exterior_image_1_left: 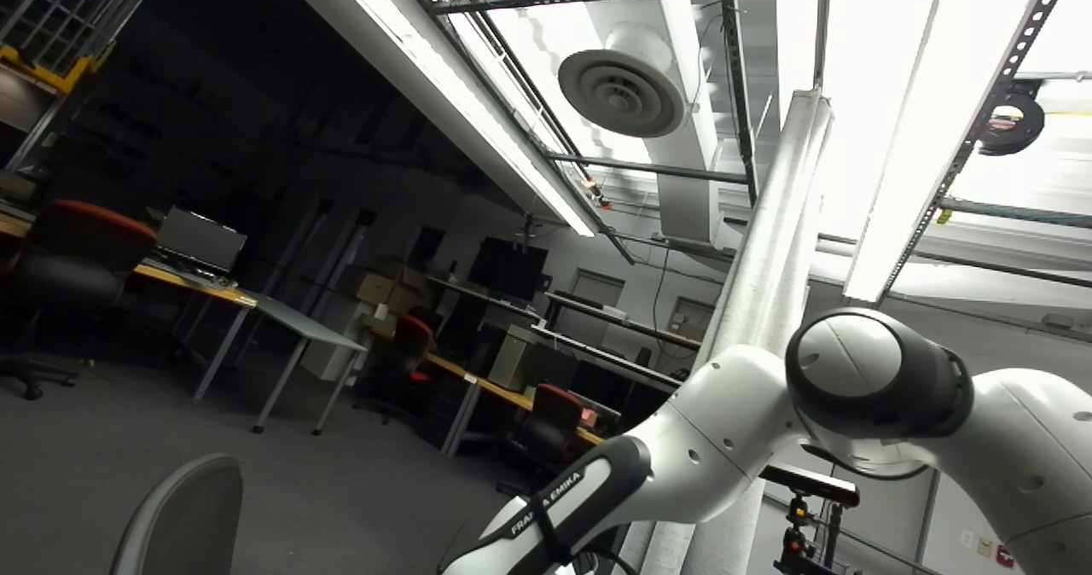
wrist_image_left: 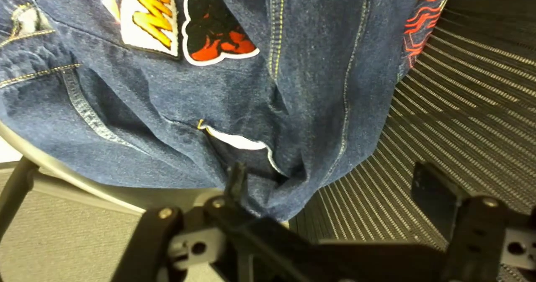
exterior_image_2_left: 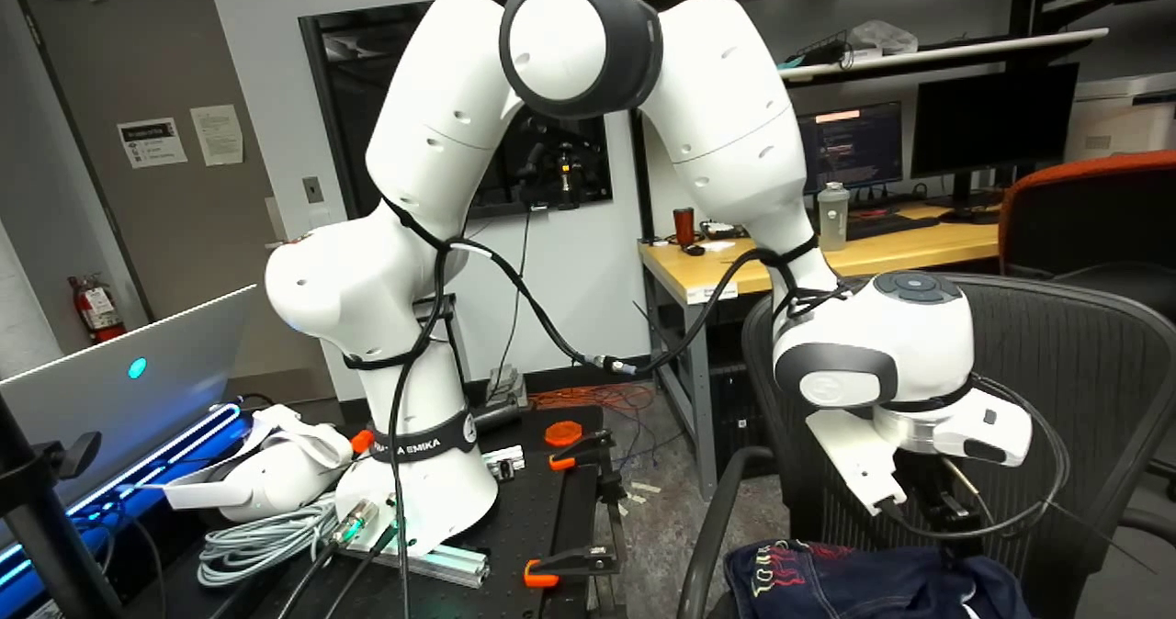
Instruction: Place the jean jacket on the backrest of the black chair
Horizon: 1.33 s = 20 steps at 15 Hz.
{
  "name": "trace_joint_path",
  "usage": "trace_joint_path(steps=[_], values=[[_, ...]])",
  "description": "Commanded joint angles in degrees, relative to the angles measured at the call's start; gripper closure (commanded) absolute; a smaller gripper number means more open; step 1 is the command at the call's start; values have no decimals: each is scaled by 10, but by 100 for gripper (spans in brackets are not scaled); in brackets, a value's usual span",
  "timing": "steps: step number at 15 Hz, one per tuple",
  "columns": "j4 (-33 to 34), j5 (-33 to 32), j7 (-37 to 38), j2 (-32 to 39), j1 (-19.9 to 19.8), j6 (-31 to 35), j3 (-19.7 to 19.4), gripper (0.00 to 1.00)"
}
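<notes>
The jean jacket, dark blue denim with colourful patches, lies bunched on the striped mesh of the black chair in the wrist view. In an exterior view the jacket shows at the bottom edge, below the tall mesh backrest of the black chair. My gripper is open and points at the jacket. Its left finger overlaps a fold near a white-edged opening; I cannot tell if it touches. Its right finger is over mesh. The gripper is just above the jacket, fingertips partly hidden. Elsewhere the gripper is below the frame.
The chair's armrest stands left of the jacket. A cable loop hangs around the gripper. A wooden desk and an orange-edged chair stand behind. A dark chair back shows at lower left in an exterior view.
</notes>
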Motion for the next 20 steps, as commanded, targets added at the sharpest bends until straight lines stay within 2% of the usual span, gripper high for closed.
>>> trace_joint_path(steps=[1, 8, 13, 14, 15, 20], values=[[62, -19, 25, 49, 6, -10, -14, 0], [164, -38, 39, 140, 21, -37, -22, 0], [255, -40, 28, 193, 17, -99, -25, 3], [273, -40, 26, 200, 16, -112, -26, 11], [292, -40, 22, 206, 15, -127, -27, 29], [370, -33, 8, 226, 5, -199, -25, 68]])
